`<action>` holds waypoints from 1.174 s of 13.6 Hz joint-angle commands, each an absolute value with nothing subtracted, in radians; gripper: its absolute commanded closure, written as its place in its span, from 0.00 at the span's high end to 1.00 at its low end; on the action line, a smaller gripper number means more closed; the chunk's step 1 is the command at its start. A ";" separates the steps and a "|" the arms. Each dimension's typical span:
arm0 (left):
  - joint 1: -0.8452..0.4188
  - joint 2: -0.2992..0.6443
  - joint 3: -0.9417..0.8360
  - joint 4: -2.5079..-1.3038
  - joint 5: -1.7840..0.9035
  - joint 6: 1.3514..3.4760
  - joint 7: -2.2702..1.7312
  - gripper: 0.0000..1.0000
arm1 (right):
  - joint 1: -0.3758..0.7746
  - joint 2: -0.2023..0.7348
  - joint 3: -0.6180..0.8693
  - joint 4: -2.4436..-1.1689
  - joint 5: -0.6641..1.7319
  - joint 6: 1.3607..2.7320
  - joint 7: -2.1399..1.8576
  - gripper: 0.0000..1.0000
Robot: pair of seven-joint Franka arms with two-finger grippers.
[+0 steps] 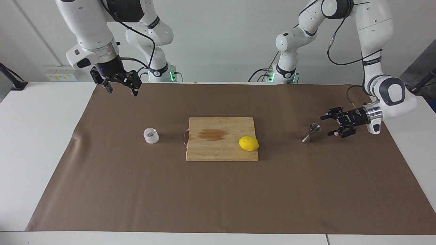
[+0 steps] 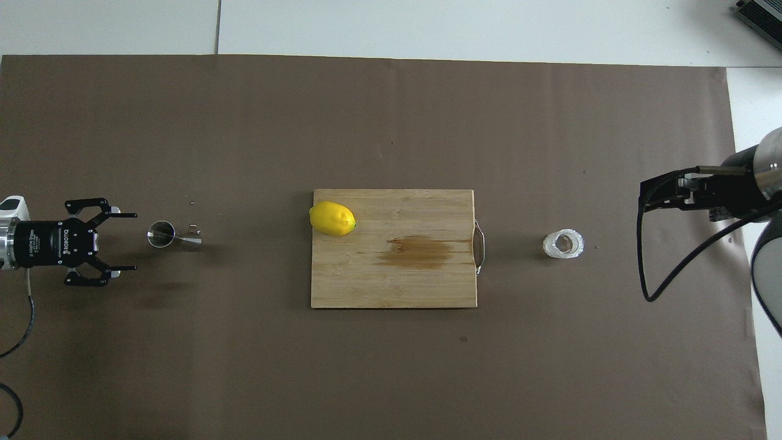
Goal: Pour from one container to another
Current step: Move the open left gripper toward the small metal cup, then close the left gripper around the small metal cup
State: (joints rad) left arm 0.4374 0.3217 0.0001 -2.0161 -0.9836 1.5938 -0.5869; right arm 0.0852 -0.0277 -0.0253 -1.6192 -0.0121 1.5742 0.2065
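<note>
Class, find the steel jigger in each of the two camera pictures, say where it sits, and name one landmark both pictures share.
Facing view: the jigger stands on the brown mat toward the picture's right side, just ahead of the open left gripper.
Overhead view: the jigger is at the picture's left side, again by that gripper.
Shared landmark: the wooden cutting board with the lemon.

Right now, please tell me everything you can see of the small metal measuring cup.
The measuring cup is small, shiny steel, shaped like an hourglass: two cones joined at a narrow waist. It stands upright on the brown mat, open mouth up, toward the left arm's end of the table, apart from the cutting board. Whether it holds anything cannot be told. Nothing touches it but the mat. The left gripper is beside it, open, not yet around it.
</note>
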 commanded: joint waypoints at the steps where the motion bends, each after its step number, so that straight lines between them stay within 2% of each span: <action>1: 0.410 0.288 0.009 -2.071 -1.019 1.647 -0.598 1.00 | 0.072 -0.049 -0.021 -1.643 0.005 1.580 0.186 1.00; 10: 0.367 0.264 0.009 -2.092 -1.057 1.686 -0.669 1.00 | 0.072 -0.049 -0.021 -1.643 0.005 1.582 0.186 1.00; 16: 0.336 0.230 0.009 -2.148 -1.101 1.738 -0.669 1.00 | 0.072 -0.049 -0.021 -1.643 0.005 1.580 0.186 1.00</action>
State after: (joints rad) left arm 0.3576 0.2761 -0.0014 -2.0954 -1.0785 1.6987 -0.6540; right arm 0.0852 -0.0277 -0.0253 -1.6192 -0.0121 1.5742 0.2065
